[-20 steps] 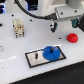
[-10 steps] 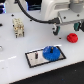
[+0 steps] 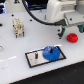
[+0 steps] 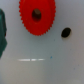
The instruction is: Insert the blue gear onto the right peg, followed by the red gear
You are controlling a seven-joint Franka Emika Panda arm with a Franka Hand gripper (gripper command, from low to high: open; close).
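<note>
The blue gear (image 3: 50, 52) already sits on the grey plate (image 3: 33, 58), over the end of it nearer the exterior view's right, so your job now is the red gear (image 3: 72, 37). It lies flat on the white surface (image 3: 15, 50), beyond the plate and toward the surface's far edge on the exterior view's right, well apart from the blue gear.

Your hand (image 3: 61, 35) hovers just beside the red gear, not yet over it. Whether the fingers are spread or pressed together I cannot tell; neither view shows the tips clearly, and nothing appears to be held.

In the wrist view the red gear (image 4: 36, 16) lies off centre, with its dark centre hole plain to see. Shift sideways until the gear sits squarely under the camera before you descend. Spread the fingers wider than the disc, come straight down, and close across the toothed rim, keeping it level. A tilted grip will likely make it jam on the pin later.

The small dark spot (image 4: 65, 33) beside the gear is one of the round holes in the white surface; steer clear of it.
</note>
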